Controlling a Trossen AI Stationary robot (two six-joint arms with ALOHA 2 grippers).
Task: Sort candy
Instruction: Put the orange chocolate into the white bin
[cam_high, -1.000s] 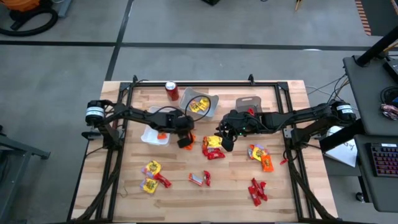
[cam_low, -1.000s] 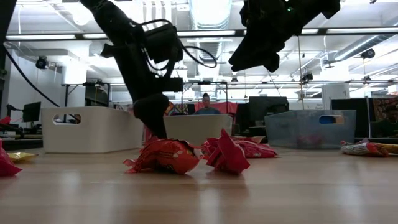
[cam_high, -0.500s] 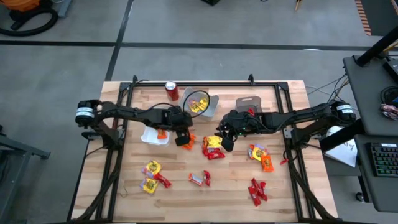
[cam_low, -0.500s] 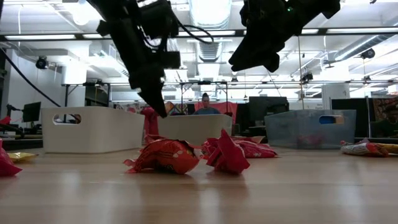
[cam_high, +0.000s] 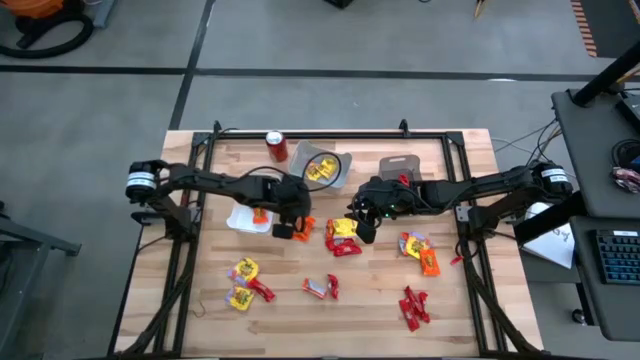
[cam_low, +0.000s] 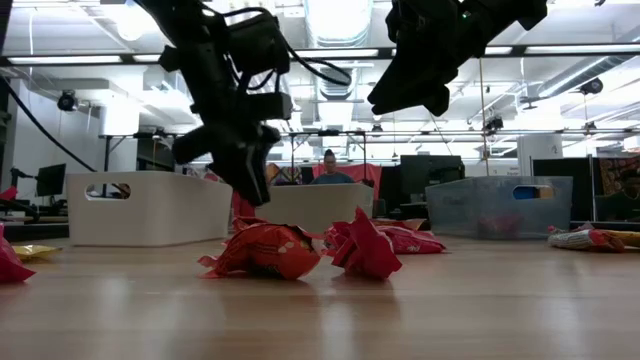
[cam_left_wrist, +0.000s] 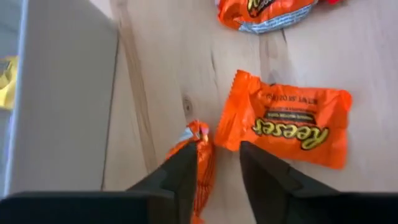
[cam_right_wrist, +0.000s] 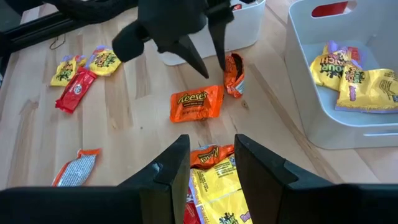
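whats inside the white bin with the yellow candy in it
The white bin holds several yellow candy packs, seen in the right wrist view. Its near wall hides part of the floor, and anything under the packs is covered.

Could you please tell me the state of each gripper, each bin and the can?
Left gripper: open, astride a crumpled orange candy.
Right gripper: open, empty.
Soda can: upright.
Grey bin: holds yellow candy.
White bin: holds orange candy.
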